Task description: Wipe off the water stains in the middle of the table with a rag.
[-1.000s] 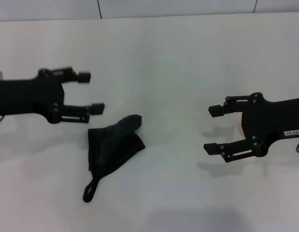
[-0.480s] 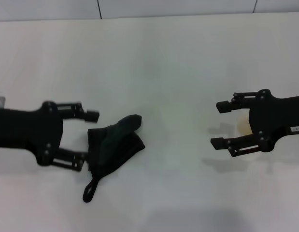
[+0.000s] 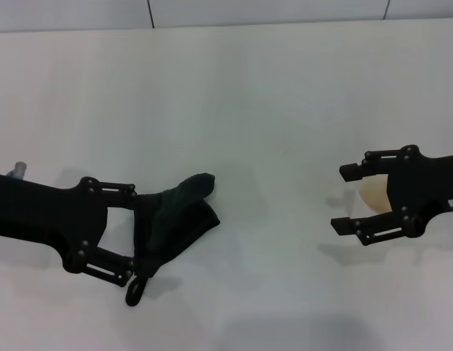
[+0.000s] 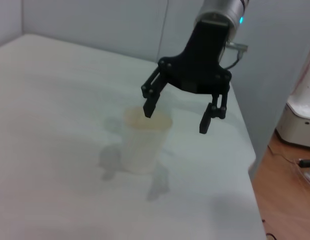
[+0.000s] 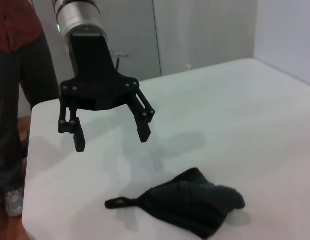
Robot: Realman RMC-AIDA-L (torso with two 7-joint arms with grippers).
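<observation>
Looking down from the head view, the dark rag [image 3: 173, 219] lies crumpled at lower left of centre on the white table [image 3: 270, 95], its loop trailing toward the bottom edge. The left gripper [image 3: 131, 234] reaches in from the left with fingers spread apart, straddling the rag's left edge. At right, the right gripper [image 3: 352, 197] hangs with fingers apart on either side of a pale paper cup [image 3: 374, 196]. No water stains can be made out at the frame's middle.

In the left wrist view, the right gripper [image 4: 177, 115] hovers over the cup [image 4: 142, 142] at frame centre, fingers splayed, gripping nothing.

In the right wrist view, the left gripper [image 5: 109, 137] sits at upper left, fingers wide, above the table just behind the rag [image 5: 187, 207], which rests at lower centre.

Judging from this, the step in hand is picking up the rag: the left fingers need to settle lower and close on the folded cloth before any sweep toward the table's middle.
</observation>
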